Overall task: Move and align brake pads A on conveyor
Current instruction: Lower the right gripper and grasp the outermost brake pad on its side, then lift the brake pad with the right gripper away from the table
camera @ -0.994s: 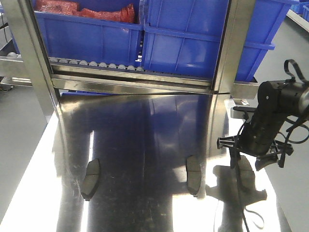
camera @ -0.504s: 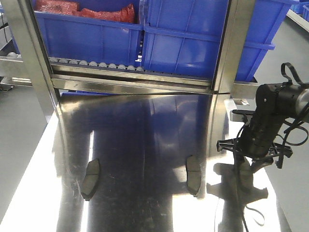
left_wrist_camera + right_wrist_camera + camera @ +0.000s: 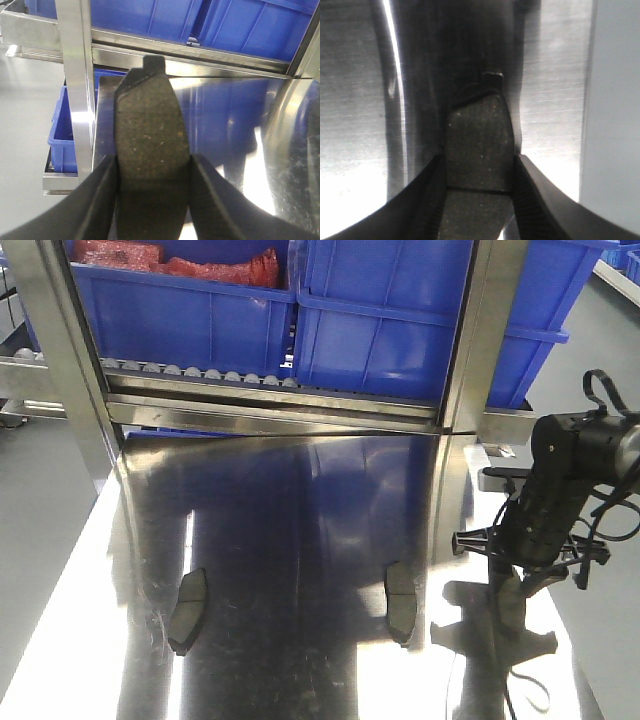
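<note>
Squarely beneath the right pincer [image 3: 480, 157], its clamped brake pad [image 3: 479, 125] lies lengthwise on the surface [image 3: 300, 520]; the left pincer [image 3: 152, 159] grips a second pad [image 3: 150, 125].

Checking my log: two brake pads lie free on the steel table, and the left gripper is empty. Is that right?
No. The left gripper is not empty: the left wrist view shows a brake pad gripped between its fingers. Two other pads do lie free on the steel table.
</note>
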